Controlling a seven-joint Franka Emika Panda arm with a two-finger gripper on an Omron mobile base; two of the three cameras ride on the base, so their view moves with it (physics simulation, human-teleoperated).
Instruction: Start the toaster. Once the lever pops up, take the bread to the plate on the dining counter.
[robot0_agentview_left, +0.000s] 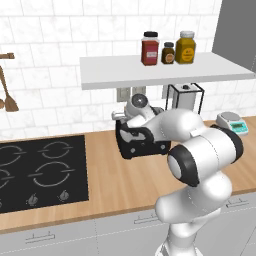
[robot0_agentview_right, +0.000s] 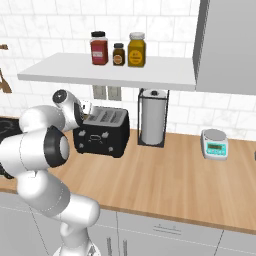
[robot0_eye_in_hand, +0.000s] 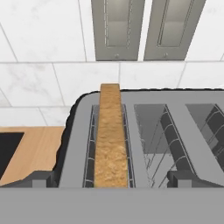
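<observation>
The black toaster (robot0_agentview_right: 102, 134) stands on the wall counter, partly behind my arm in the left base view (robot0_agentview_left: 145, 145). The bread (robot0_eye_in_hand: 110, 140) stands on edge in the leftmost slot, its brown crust poking above the top. My gripper (robot0_eye_in_hand: 113, 179) hangs open just above the toaster, one fingertip (robot0_eye_in_hand: 41, 179) left of the bread's slot and the other (robot0_eye_in_hand: 183, 178) over a slot further right. Nothing is held. From the right base view the hand (robot0_agentview_right: 82, 114) sits at the toaster's left end. The plate and the dining counter are out of view.
A black hob (robot0_agentview_left: 42, 170) lies left of the toaster. A wire paper-towel stand (robot0_agentview_right: 152, 120) and a small scale (robot0_agentview_right: 215, 143) stand to its right. A white shelf (robot0_agentview_right: 107, 72) with three jars hangs low overhead. Wall sockets (robot0_eye_in_hand: 118, 28) sit behind.
</observation>
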